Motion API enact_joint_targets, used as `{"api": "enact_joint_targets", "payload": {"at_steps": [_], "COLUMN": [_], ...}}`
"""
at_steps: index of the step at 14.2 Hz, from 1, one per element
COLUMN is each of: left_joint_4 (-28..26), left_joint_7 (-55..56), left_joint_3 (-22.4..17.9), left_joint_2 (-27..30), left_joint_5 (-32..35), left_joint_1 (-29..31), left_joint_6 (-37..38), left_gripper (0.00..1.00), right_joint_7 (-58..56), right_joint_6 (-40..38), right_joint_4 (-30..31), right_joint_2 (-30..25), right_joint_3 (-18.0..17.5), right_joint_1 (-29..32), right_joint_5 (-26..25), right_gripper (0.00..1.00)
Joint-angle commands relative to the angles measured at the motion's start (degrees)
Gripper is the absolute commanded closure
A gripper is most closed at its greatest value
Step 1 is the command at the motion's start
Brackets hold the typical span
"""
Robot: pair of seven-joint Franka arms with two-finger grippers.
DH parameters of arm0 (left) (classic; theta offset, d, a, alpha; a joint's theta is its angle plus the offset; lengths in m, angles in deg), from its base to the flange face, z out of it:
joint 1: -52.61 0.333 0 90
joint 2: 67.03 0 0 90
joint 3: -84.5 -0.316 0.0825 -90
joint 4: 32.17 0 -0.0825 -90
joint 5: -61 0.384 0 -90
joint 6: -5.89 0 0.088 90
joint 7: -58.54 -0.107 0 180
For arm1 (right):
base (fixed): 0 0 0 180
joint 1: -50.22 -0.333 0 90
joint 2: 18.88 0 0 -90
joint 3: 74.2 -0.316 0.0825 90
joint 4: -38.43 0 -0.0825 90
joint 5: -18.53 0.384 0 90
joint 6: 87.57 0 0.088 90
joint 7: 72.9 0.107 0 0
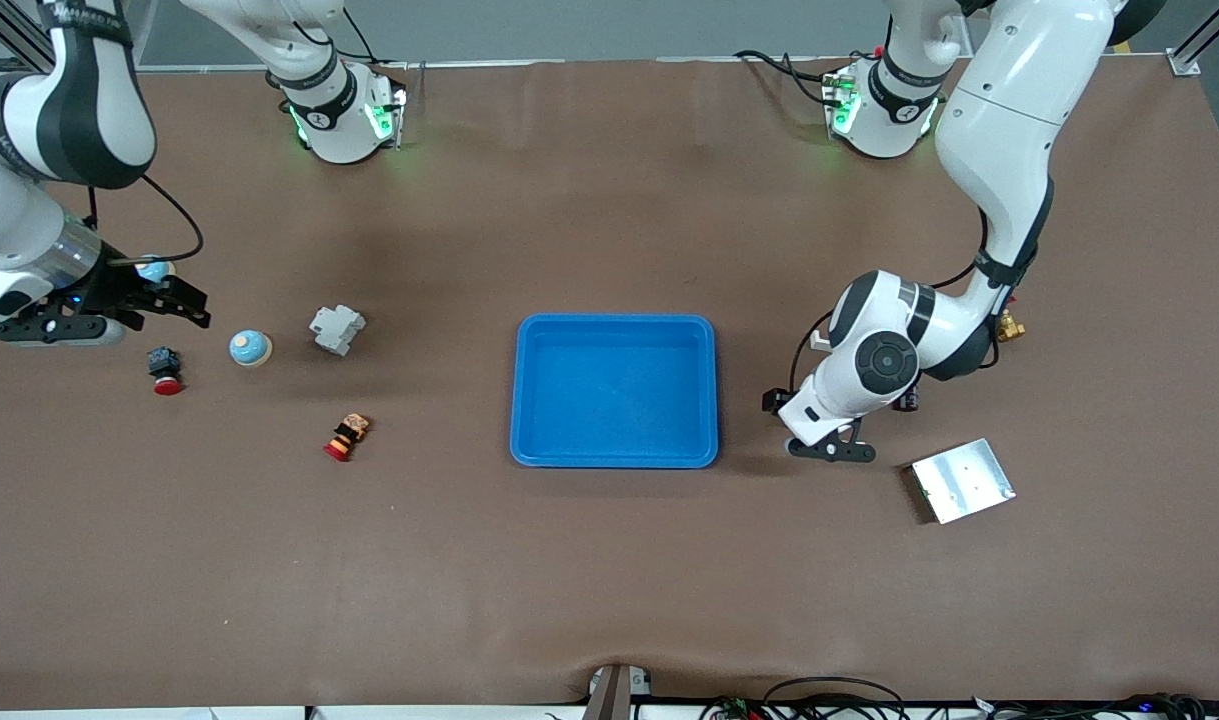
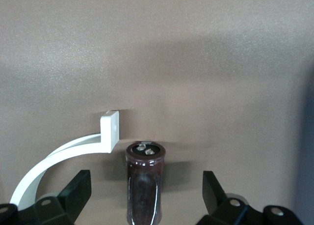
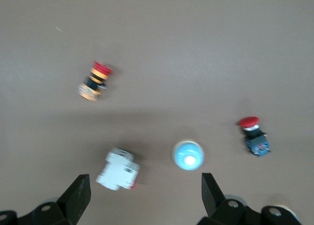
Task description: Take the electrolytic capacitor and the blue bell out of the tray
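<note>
The capacitor (image 2: 145, 185), a dark maroon cylinder with two metal terminals at one end, lies on its side between the open fingers of my left gripper (image 2: 147, 198); neither finger touches it. In the front view the left gripper (image 1: 831, 448) is low over the table beside the blue tray (image 1: 529, 440), and only a dark bit of the capacitor (image 1: 909, 401) shows past the arm. The bell (image 1: 250, 347), a light blue dome, sits toward the right arm's end. My right gripper (image 1: 174, 302) hangs open and empty above the table beside it. In the right wrist view the bell (image 3: 188, 154) lies ahead of that gripper (image 3: 144, 200).
Near the bell lie a white breaker block (image 1: 337, 329), a red and black push button (image 1: 165, 370) and a red and yellow button (image 1: 347, 437). A metal plate (image 1: 961, 481) and a small brass part (image 1: 1010, 327) lie by the left arm. A white curved bracket (image 2: 73, 149) sits by the capacitor.
</note>
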Motion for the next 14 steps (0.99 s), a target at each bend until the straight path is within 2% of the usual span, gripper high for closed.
{"api": "enact_joint_targets", "payload": {"at_steps": [1,5,9,12,14], "left_joint_4": [-0.26,0.27,1.75,7.01,12.63], "left_joint_7": [0.91,0.91,0.91,0.82,0.74], "left_joint_3": [0.25,0.17,0.17,0.17,0.17], "left_joint_2": [1.02,1.54,3.03,4.17,4.97], "left_joint_5": [0.26,0.26,0.17,-0.53,-0.88], "left_joint_1": [0.24,0.15,0.33,0.41,0.41], "left_joint_6": [0.03,0.47,2.57,9.33,15.21], "left_gripper": [0.00,0.00,0.00,0.00,0.00], "right_joint_7": [3.75,3.66,4.27,4.54,5.06], "right_joint_6": [-3.75,-5.59,-6.39,-6.56,-8.92], "right_joint_4": [-9.04,-16.44,-22.50,-24.71,-26.90], "right_joint_2": [3.55,6.98,11.02,12.00,12.35], "right_joint_3": [0.50,0.50,0.50,0.50,0.50], "right_joint_1": [-2.68,-3.65,-3.48,-3.65,-3.65], "right_joint_5": [-1.07,-1.25,-4.06,-3.89,-3.36], "right_gripper": [0.00,0.00,0.00,0.00,0.00]}}
